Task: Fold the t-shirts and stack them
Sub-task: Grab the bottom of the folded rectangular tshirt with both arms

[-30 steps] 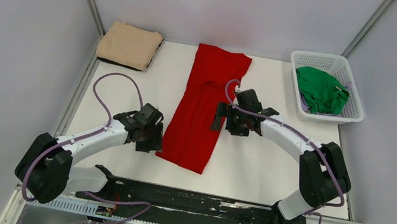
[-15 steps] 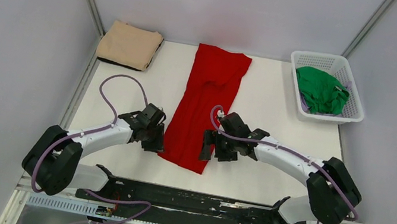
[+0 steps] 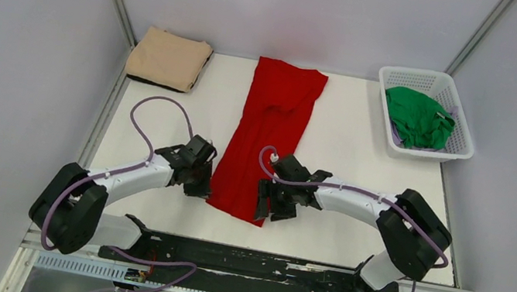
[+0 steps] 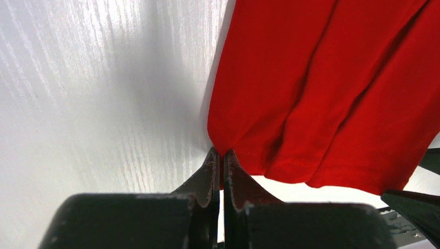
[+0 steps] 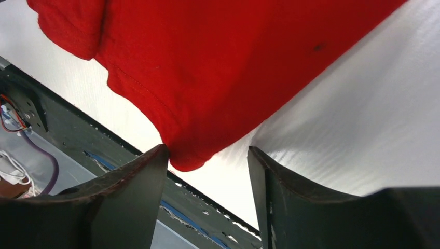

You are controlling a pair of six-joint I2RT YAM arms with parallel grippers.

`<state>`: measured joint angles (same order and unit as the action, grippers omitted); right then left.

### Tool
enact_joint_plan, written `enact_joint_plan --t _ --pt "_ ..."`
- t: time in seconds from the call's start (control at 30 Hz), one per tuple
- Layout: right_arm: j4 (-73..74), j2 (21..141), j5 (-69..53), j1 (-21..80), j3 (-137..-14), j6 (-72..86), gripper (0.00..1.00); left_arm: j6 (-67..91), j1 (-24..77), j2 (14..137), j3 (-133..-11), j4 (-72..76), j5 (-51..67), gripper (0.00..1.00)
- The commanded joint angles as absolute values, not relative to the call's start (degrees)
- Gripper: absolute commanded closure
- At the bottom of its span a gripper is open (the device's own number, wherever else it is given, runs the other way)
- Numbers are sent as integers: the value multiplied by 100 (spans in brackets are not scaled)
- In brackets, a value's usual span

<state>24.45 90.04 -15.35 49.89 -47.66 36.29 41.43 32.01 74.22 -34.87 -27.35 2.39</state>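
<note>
Right pincer [image 5: 207, 150] straddles the red t-shirt [image 3: 272, 117] corner (white basket [image 3: 422, 73] well apart).

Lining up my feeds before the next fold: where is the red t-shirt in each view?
Top external: the red t-shirt lies lengthwise mid-table, between both arms.
Left wrist: it fills the upper right, with a hem corner at the left gripper tips.
Right wrist: it fills the top, with a hem corner between the open right gripper fingers.
Shared landmark: the white table under the shirt.
</note>
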Motion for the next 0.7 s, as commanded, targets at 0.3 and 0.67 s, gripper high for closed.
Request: enact_joint_plan --t 0.3,0.67 --pt "1947 9254 -1835 5177 -4284 4313 99 4338 3207 6358 -3336 -3545 -435 100" --pt "1654 8853 -2473 5296 -4109 4074 100 4646 3496 5417 -3110 -3719 98 100"
